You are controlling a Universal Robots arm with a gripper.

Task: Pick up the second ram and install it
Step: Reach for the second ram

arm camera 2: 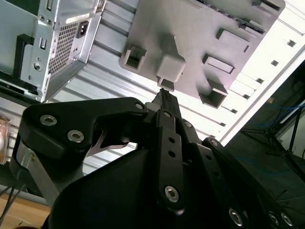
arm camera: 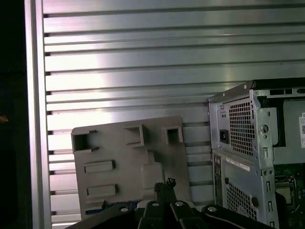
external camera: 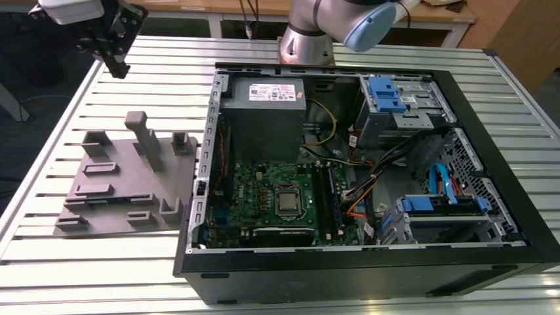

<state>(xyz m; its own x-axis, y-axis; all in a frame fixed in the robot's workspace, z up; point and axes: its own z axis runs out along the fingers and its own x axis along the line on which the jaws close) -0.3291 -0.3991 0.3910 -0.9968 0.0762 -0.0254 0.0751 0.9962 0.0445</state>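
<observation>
Gripper point(external camera: 117, 67) hung high over the table's point(external camera: 157, 92) far corner at the exterior view's left, its fingers together with nothing between them, as seen in both wrist views. The ram point(arm camera: 120, 209) was not plainly visible. It was judged to be the dark bluish strip on the grey tray point(external camera: 122, 178) in the first wrist view, partly hidden behind the gripper's body. On that reading the ram lay well apart from the gripper, below it and nearer the exterior camera, with its long axis along the table's slats. An upright post point(external camera: 140, 134) and several raised blocks stood on the tray between the fingertips and the strip, so a straight descent from above looked freer than a slanting one. The open case point(external camera: 350, 275) stood just beside the tray at the exterior view's right, with its black slots point(external camera: 328, 197) deep inside, past the case wall. Bare table lay beyond the tray's other edges.
</observation>
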